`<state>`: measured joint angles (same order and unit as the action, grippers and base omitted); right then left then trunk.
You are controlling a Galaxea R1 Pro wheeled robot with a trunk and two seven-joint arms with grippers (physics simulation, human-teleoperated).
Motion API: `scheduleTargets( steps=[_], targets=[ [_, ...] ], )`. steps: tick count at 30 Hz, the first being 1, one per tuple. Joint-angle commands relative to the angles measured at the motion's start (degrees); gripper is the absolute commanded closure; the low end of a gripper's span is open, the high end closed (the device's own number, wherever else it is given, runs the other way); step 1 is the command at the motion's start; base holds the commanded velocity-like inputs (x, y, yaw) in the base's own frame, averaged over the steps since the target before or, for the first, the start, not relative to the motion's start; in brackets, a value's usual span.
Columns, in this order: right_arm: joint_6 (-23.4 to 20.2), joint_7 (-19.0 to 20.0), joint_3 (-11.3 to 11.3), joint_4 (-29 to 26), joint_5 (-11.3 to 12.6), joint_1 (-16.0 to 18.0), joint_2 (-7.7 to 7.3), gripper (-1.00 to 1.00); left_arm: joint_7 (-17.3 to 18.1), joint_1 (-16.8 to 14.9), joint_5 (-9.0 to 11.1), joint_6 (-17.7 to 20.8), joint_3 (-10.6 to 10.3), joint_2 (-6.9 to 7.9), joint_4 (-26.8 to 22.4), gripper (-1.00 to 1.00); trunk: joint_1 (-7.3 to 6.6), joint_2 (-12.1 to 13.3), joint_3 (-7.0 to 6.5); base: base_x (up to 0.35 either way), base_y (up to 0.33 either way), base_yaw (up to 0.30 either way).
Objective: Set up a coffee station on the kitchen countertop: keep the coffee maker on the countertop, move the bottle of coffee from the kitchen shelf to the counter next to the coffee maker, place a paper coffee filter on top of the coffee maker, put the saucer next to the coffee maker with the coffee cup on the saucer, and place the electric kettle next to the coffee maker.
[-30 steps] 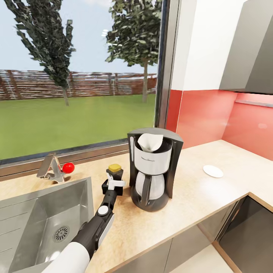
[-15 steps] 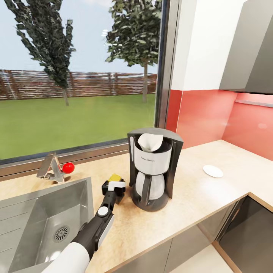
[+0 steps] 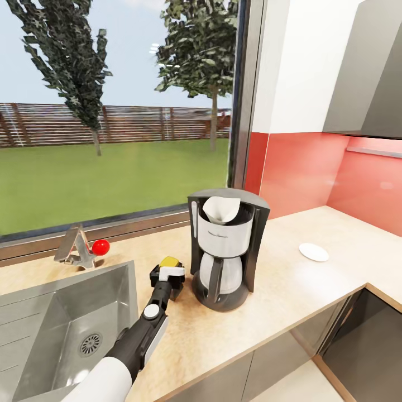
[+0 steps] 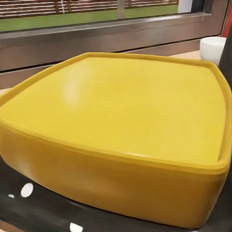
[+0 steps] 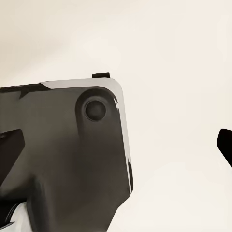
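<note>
The coffee jar has come down in the left pincer since a second ago, when the yellow cap sat higher against the coffee maker (image 3: 226, 251); over the last half second almost nothing has shifted, so the jar looks set on the worktop (image 3: 290, 285) or nearly so. The pincer is open around the jar, just to its right stands the coffee maker, with the paper filter (image 3: 221, 209) already in its top. The saucer (image 3: 314, 252) lies well apart, far beyond the coffee maker from the pincer. The left wrist view shows the yellow cap (image 4: 116, 130) close up, plus a small white cup (image 4: 213, 49) beyond it. The right wrist view gives a dark body on a pale ground, and the right pincer's fingers wide apart at the edges.
</note>
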<state>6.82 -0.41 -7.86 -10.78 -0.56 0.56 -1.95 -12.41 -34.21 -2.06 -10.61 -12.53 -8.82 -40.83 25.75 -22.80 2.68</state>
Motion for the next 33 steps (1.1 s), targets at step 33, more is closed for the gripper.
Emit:
scheduleTargets(
  steps=[33],
  targets=[
    [0.2,0.0,-0.2,0.1,-0.1,0.1,0.10,-1.00,-0.5,-0.1,-0.3,-0.1,-0.2,0.03,-0.1,-1.00,0.03,-0.1,0.13,-0.169,0.017,0.000]
  ],
)
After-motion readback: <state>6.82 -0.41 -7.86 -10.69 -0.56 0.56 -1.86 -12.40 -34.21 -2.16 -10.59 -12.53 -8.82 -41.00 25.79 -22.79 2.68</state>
